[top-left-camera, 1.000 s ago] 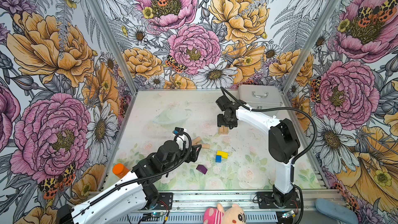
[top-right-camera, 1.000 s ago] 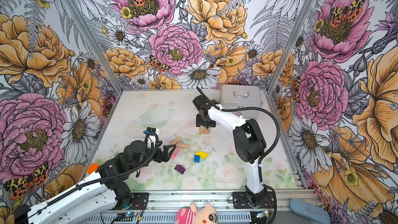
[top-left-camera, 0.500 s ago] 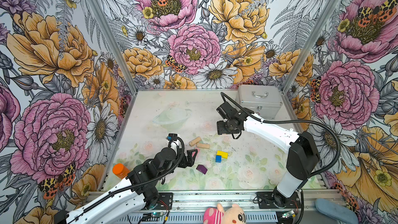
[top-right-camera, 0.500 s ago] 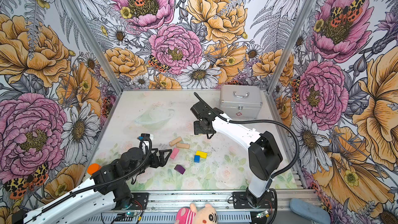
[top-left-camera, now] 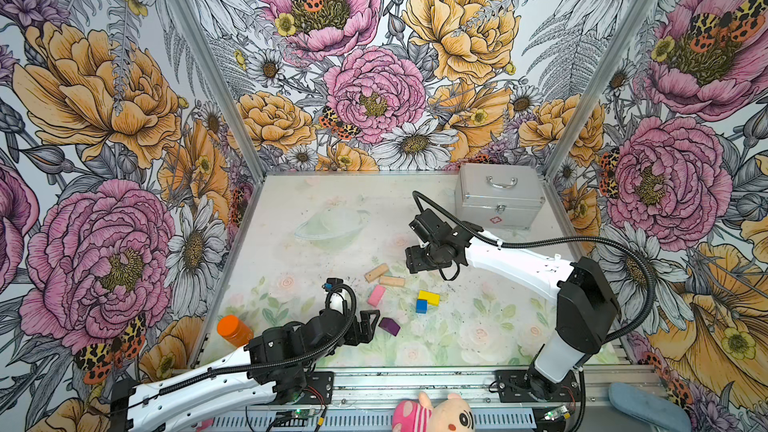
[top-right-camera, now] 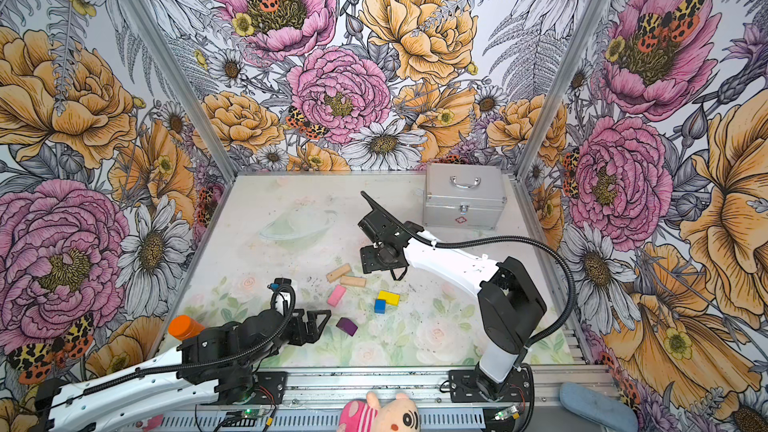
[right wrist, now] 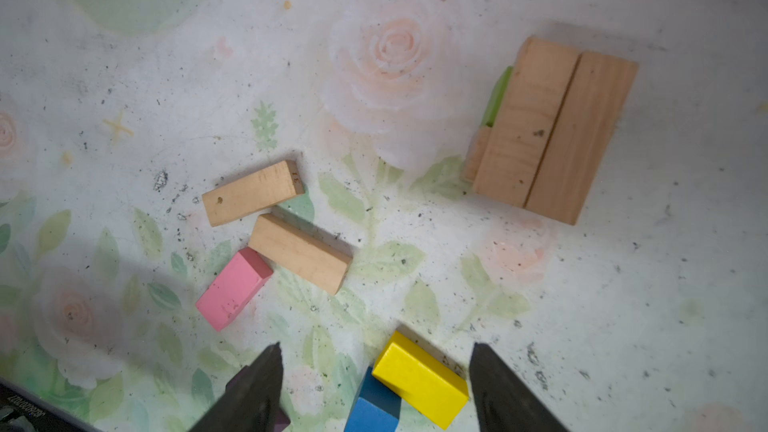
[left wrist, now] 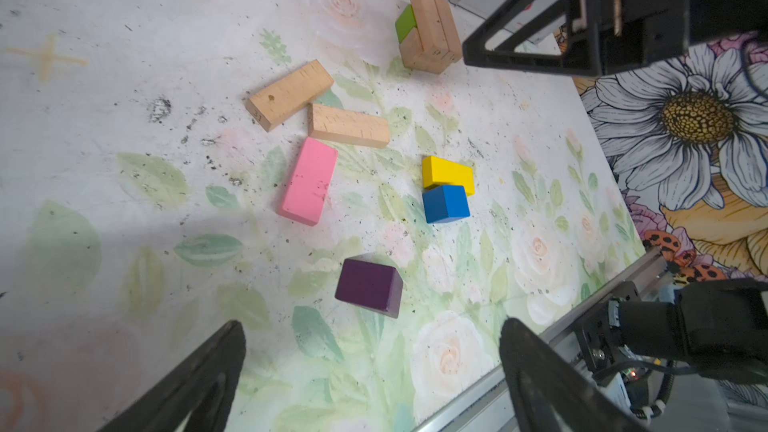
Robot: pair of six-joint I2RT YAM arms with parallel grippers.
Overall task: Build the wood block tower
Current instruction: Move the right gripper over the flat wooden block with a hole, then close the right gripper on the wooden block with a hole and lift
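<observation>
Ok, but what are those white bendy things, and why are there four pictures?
Those are two robot arms, a left arm and a right arm. Each ends in an end effector: two black fingers that pinch. Two pictures look down on the whole table from above; two come from small cameras on the arms' wrists. The left end effector and the right end effector are both open, holding nothing. Loose on the table lie two tan bars, a pink block, a yellow block touching a blue block, and a purple block. The tower is only a start: two more bars side by side over a green block and a tan piece. A silver case stands at the back, an orange-capped bottle near the left arm.
</observation>
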